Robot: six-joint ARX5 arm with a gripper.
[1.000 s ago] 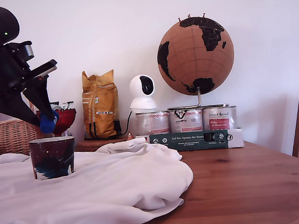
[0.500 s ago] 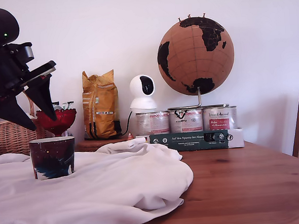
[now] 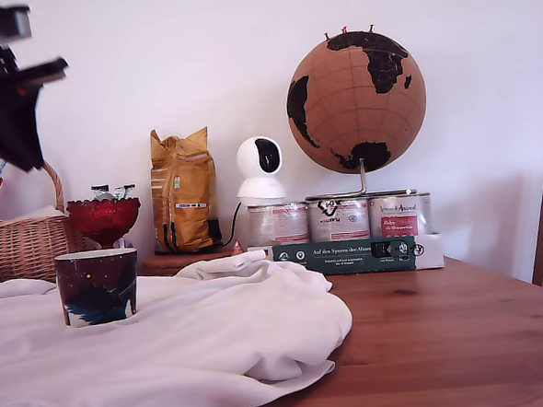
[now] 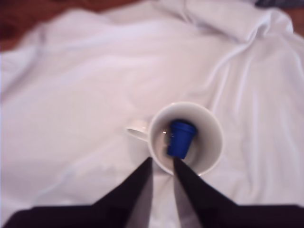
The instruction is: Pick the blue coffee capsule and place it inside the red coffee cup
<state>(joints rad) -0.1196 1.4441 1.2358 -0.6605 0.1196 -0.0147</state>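
Blue coffee capsule (image 4: 181, 139) lies inside red coffee cup (image 4: 186, 138)

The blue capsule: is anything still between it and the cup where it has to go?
No. In the wrist view the blue capsule already lies inside the cup. The gripper is above, holding nothing.

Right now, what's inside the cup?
The blue capsule lies inside the cup, leaning on its white inner wall, seen from the wrist view. In the exterior view the cup's side hides it.
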